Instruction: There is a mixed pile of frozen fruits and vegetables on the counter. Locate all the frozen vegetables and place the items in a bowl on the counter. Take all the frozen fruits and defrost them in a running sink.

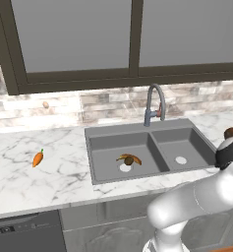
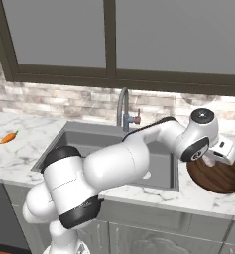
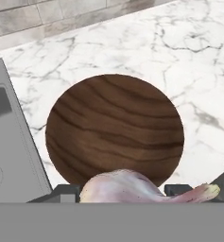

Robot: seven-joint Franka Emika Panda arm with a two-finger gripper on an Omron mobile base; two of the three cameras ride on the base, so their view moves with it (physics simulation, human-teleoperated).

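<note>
Kitchen: sink (image 1: 152, 152) w/ tap (image 1: 155, 104), marble counter (image 1: 34, 179).

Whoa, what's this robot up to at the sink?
It is sorting food. The gripper holds a pinkish-white bulb right above a wooden bowl on the counter, apparently about to drop it in. A banana and a kiwi already lie in the left basin of the sink. A carrot lies on the counter left of the sink.
</note>
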